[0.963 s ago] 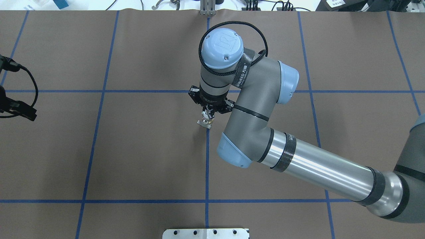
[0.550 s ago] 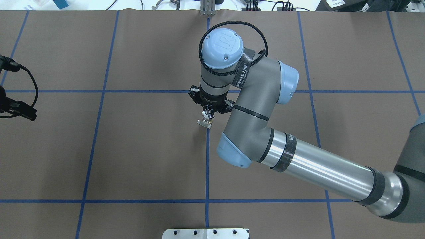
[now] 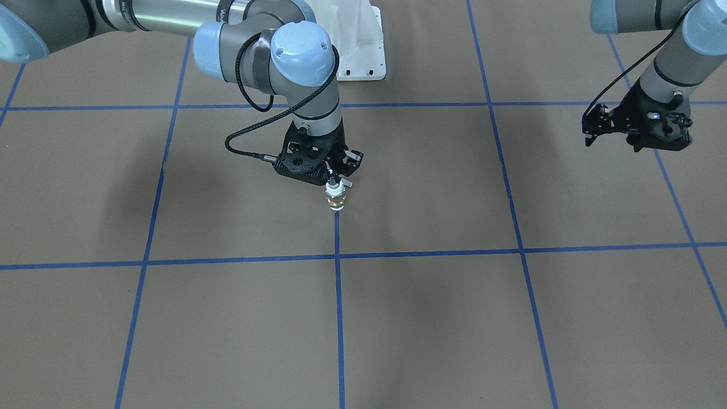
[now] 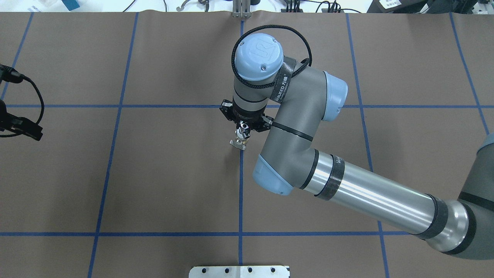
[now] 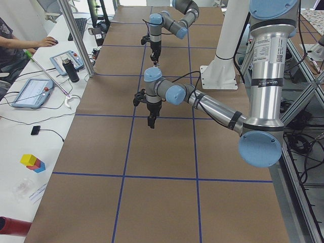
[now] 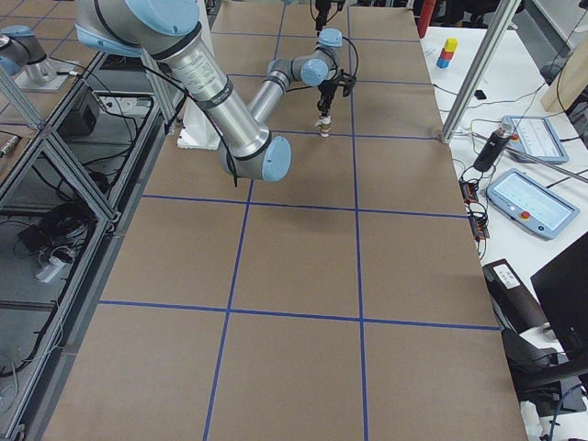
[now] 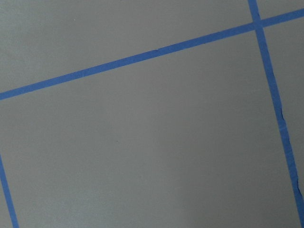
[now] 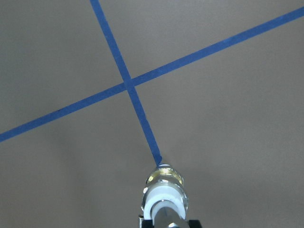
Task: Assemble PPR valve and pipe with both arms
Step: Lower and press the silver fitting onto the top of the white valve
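Note:
The PPR valve (image 3: pixel 336 200), with white ends and a brass band, hangs upright above the table over a blue tape line; it also shows in the overhead view (image 4: pixel 239 143) and the right wrist view (image 8: pixel 165 190). My right gripper (image 3: pixel 336 180) points straight down and is shut on the valve's upper end. A shiny silver part (image 4: pixel 242 132), the pipe as far as I can tell, shows between the fingers. My left gripper (image 3: pixel 631 139) hangs empty far off to the side (image 4: pixel 23 129); I cannot tell whether it is open.
The brown table (image 4: pixel 173 173) carries a grid of blue tape lines. The robot's white base (image 3: pixel 358 51) stands behind the right arm. Monitors, tablets and an operator are beyond the table's far edge in the side view (image 5: pixel 30 91).
The right wrist has shifted very slightly. The valve stays in the same spot and the left arm has not moved.

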